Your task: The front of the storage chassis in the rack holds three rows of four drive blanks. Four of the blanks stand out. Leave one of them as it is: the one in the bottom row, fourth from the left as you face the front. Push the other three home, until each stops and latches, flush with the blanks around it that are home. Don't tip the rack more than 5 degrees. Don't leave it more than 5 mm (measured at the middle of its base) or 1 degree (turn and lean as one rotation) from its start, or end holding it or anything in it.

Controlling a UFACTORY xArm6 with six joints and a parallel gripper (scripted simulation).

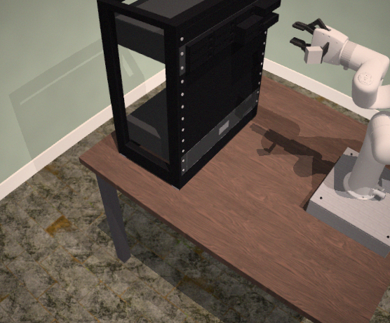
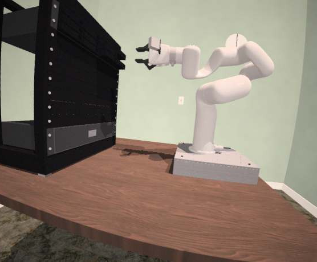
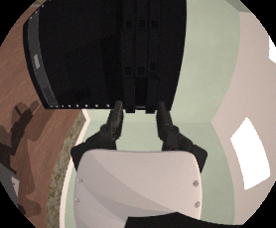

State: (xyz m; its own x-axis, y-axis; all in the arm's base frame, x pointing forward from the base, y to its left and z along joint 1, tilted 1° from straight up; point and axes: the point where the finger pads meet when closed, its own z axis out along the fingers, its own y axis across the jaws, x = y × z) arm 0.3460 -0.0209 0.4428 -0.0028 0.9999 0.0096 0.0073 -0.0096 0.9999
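Exterior view gives me the clearest read: the black rack (image 2: 44, 85) stands at the far left corner of the wooden table (image 2: 155, 205), a tall frame of square dark posts with a row of pale screw heads down each front rail. Inside it, up near the top, sits the storage chassis (image 2: 81, 31), a dark box whose face carries the drive blanks; from here they merge into one black surface and I cannot count rows or tell each one apart. Two dark slabs (image 2: 121, 60) jut past the front face at its right end, one above the other. Low in the rack there is a grey panel (image 2: 81, 136) with a small pale label, smooth and flat, and behind it a dark tray-like shelf.

On the top camera I see the same jutting blocks (image 1: 257, 21) at the rack's upper front edge. My gripper (image 1: 297, 34) hangs in the air off the rack's front, near those blocks but apart from them, level with the chassis. Its black fingers are roughly half spread, with nothing between them; in the wrist view they frame the dark chassis face (image 3: 112, 42) ahead.

My arm (image 2: 212, 114) is glossy white, with rounded links, bolted to a grey block base (image 2: 240, 174) by the table's right edge. Reddish-brown grain runs across the table top, and the arm's shadow falls between base and rack.
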